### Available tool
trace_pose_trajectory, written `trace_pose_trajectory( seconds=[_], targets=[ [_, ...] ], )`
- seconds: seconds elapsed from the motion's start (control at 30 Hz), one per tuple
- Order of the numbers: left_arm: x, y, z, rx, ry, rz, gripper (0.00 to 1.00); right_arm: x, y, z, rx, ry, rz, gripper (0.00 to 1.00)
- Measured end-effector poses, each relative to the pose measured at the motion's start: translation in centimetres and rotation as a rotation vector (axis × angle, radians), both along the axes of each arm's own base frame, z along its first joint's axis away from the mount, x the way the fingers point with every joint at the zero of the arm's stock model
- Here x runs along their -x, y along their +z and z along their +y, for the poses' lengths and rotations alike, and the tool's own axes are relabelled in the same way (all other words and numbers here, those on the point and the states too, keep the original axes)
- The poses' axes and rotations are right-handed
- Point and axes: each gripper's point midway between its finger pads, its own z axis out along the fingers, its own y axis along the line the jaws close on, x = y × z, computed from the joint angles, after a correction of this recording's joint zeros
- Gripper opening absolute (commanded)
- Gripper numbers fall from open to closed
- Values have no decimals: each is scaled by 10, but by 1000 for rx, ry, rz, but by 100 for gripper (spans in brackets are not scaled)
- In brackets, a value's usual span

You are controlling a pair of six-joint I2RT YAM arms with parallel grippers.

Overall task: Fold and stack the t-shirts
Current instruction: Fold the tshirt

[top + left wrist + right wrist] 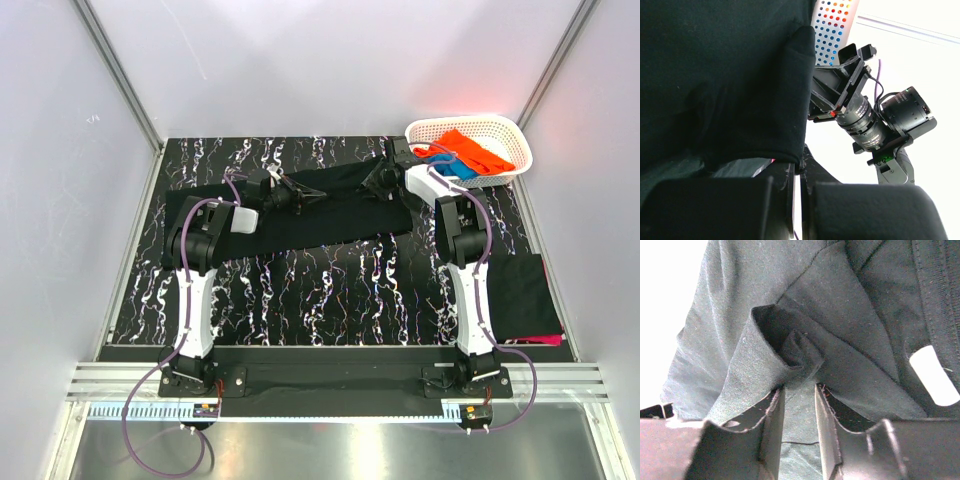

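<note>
A: The shirt [340,225] lies across the far table [300,300] — left gripper [318,197] clamped tight on its edge, right gripper [378,180] part-closed on a fold.
B: Move both level — cloth taut, no twist.

Matt cloth, smooth desk, plastic and metal

We see the black t-shirt [330,205] as soft, matt, fine-knit cloth with stitched hems and a smooth white label [935,375]. The desk [300,290] looks smooth, black with white marble-like veining. The basket [500,128] is white plastic lattice, and it holds orange cloth [470,148] and blue cloth [455,172], both matt. The folded black shirt [525,295] is just as dull. The right claw [799,390] has matt black plastic fingers [767,430] with rough, scuffed edges. We read the near rail [300,378] as brushed metal.
</note>
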Motion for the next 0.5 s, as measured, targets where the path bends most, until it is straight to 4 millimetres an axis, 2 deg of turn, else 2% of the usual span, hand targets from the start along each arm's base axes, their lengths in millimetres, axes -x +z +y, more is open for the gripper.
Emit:
trace_pose_trajectory(
  seconds=[0.2,0.5],
  targets=[
    [0,0,0,0,0,1,0,-8,2,3,-31,-39,1,38],
    [0,-7,0,-3,0,13,0,-21,0,3,-70,-116,7,26]
  ],
)
